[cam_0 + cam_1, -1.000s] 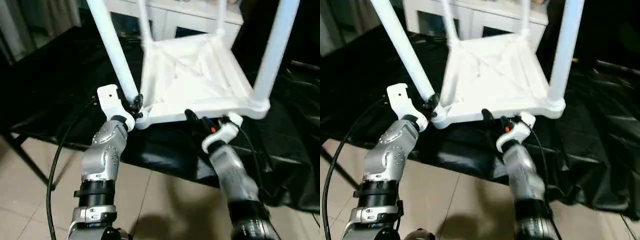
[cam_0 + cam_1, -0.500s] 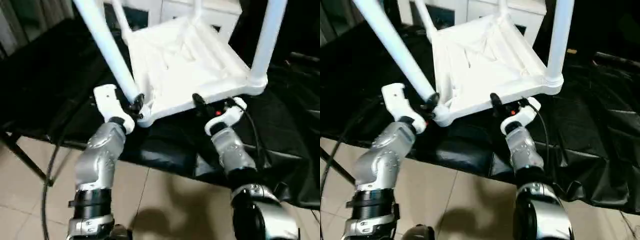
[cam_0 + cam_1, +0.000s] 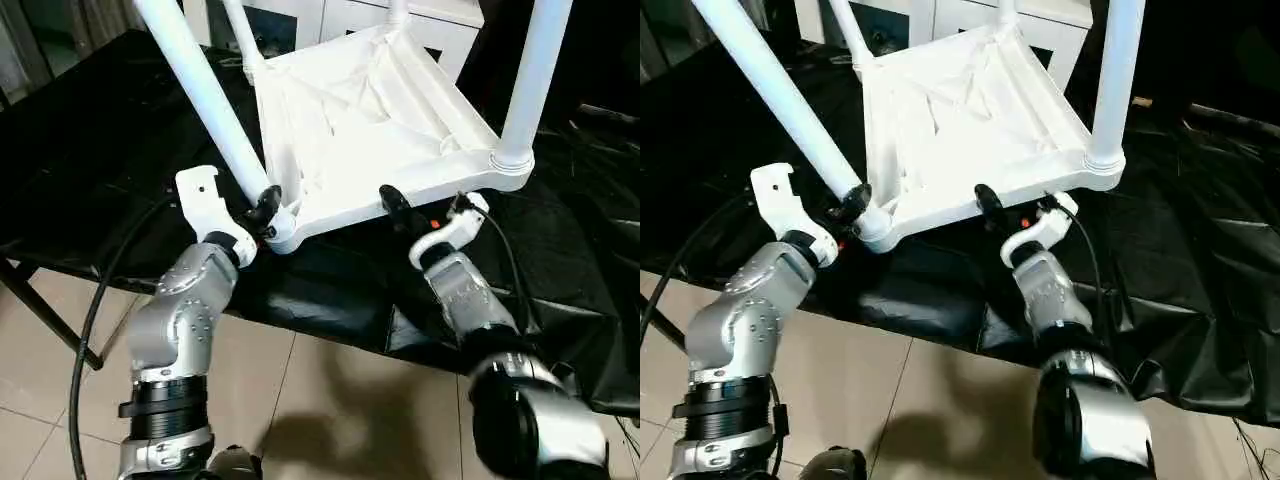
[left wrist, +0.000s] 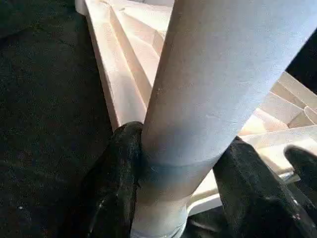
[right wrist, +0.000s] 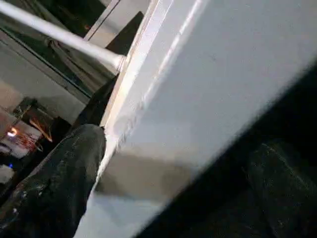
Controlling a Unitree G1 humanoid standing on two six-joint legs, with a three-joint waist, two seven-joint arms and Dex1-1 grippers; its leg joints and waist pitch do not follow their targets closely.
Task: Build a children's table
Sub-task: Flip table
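The children's table (image 3: 370,120) lies upside down on the black cloth, ribbed underside up, with white legs rising from its corner sockets. My left gripper (image 3: 262,212) is shut on the near-left leg (image 3: 205,90) just above its socket. In the left wrist view both black fingers (image 4: 119,183) press against the sides of that leg (image 4: 213,89). My right gripper (image 3: 400,205) stands open at the tabletop's near edge, to the left of the near-right leg (image 3: 530,80). In the right wrist view the white rim (image 5: 213,99) passes between its spread fingers (image 5: 54,183).
The black-cloth work table's front edge (image 3: 330,320) runs just below both grippers, with tiled floor beneath. A white cabinet (image 3: 440,25) stands behind the small table. A black cable (image 3: 95,320) hangs by my left arm. Cloth folds (image 3: 590,220) bunch at the right.
The small table has turned, its near-right corner swinging away from me. The left gripper keeps its hold on the leg and the right stays open at the rim. My right forearm now looks more bent.
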